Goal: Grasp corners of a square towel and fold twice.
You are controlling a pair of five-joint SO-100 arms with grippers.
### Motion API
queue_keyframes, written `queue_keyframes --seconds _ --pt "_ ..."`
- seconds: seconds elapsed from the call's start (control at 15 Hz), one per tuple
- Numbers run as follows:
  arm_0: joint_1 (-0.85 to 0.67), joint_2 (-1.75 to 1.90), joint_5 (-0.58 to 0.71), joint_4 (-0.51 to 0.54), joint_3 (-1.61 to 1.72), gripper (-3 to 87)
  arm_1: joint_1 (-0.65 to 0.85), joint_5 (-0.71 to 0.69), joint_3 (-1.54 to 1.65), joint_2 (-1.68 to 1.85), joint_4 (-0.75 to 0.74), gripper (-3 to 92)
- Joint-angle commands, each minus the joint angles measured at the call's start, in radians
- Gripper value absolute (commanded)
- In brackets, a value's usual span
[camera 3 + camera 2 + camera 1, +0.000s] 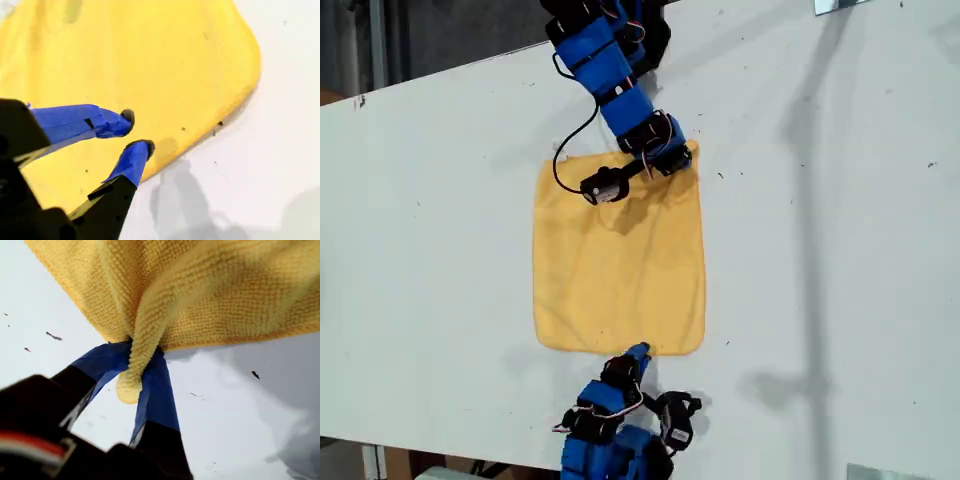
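Exterior view: the towel [620, 265] lies flat and roughly square near the middle of the white worktop [840, 250]. One arm reaches in from the worktop's far edge and sits on the towel's far corner [688, 152] at the exterior view's right. The other arm comes from the near edge, its tip at the middle of the near hem.

First wrist view: your first gripper [135, 382] is clamped on a pinched fold of that corner, with cloth bunched between the blue fingers [157, 390] and lifted off the surface. This is the far arm.

Second wrist view: your second gripper [135, 132] hangs with jaws slightly apart and nothing between them, over the towel just inside its near hem. The nearest rounded corner [247, 62] lies off to the side along that hem, not under the jaws.

Judgement: the coming move turns on that offset. You must shift the second gripper along the near hem to the corner before closing.
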Motion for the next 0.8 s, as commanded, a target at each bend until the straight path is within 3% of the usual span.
queue_keyframes --seconds 0.0,0.07,0.27,0.73 --pt "0.106 -0.112 -0.121 -0.077 -0.058 11.5 -0.011 0.009 0.0 0.029 0.003 -0.1" --pt "0.149 -0.124 -0.178 -0.135 -0.037 12.5 -0.009 0.006 0.0 0.031 0.003 -0.1" --pt "0.227 -0.152 -0.293 -0.175 -0.017 12.8 -0.003 -0.002 0.0 0.021 -0.003 -0.1" --pt "0.27 -0.388 -0.302 -0.296 -0.101 12.9 -0.015 0.0 0.0 0.021 -0.014 -0.1"
